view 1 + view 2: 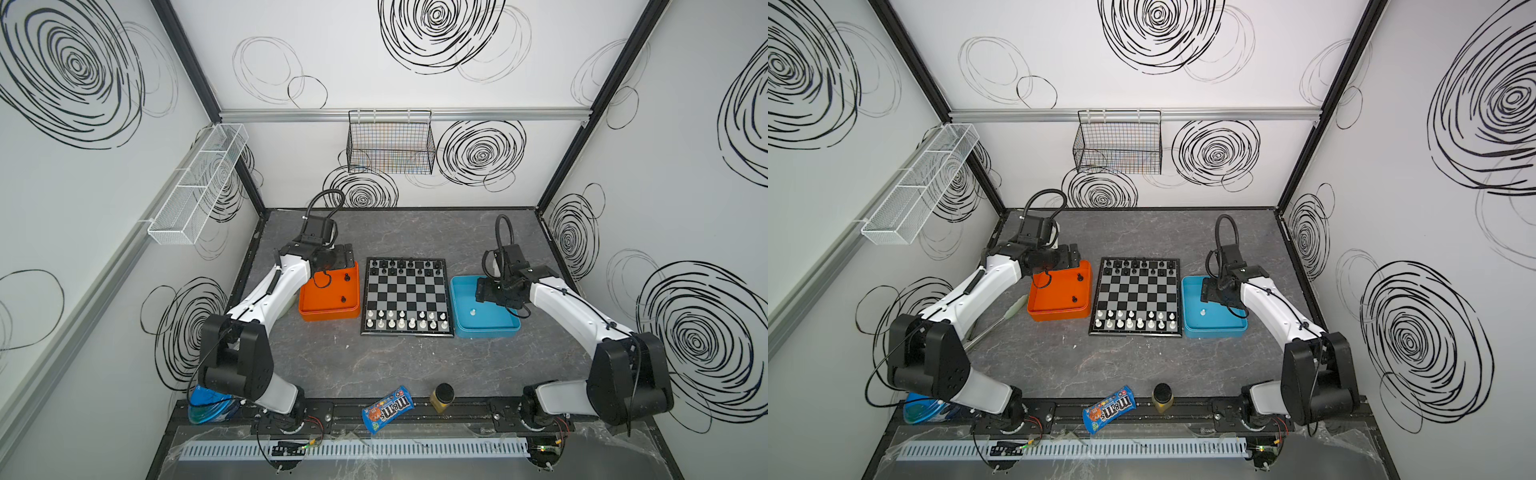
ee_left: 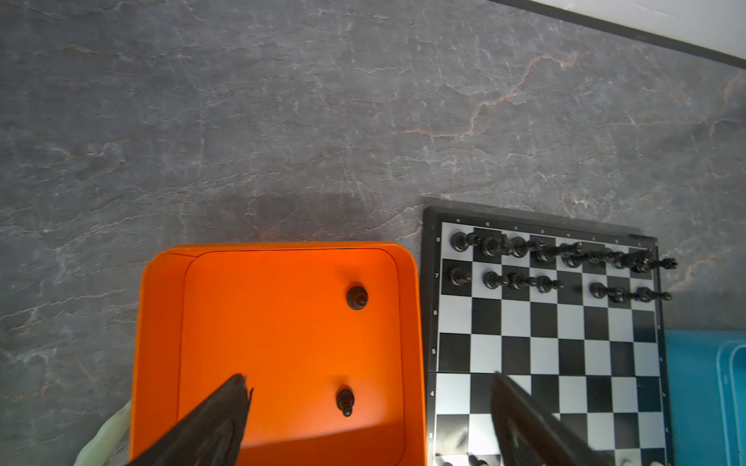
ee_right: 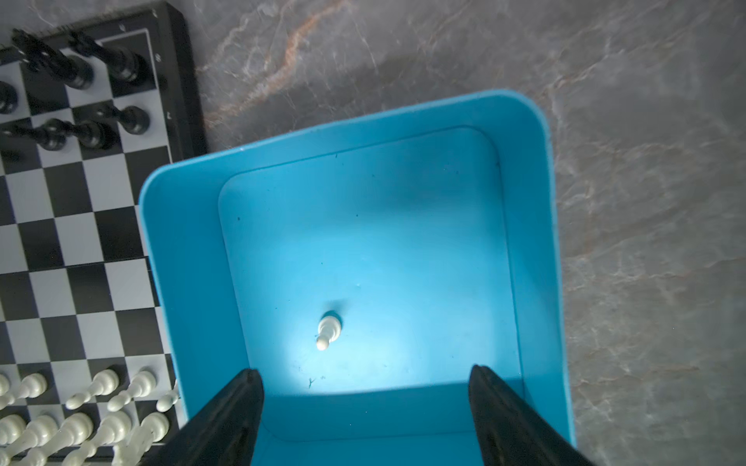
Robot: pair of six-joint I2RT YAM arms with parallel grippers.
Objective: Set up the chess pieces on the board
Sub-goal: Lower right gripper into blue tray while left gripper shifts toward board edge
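A robot lab cell: swirl-printed wall panels (image 1: 332, 62), aluminium rail (image 1: 291, 114), arms (image 1: 266, 299) mounted at a tabletop (image 1: 395, 365).

Black pieces (image 1: 401, 264) line the far rows of your board (image 1: 406, 296), white pieces (image 1: 402, 323) its near rows. Two black pawns (image 2: 357, 297) sit in the orange tray (image 2: 161, 322), one white pawn (image 3: 329, 331) in the blue tray (image 3: 181, 242).

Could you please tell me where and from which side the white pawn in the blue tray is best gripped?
Grip the white pawn by its narrow stem, coming straight down from above. It seems to stand upright, clear of the walls of the blue tray, and the right gripper is open near it.
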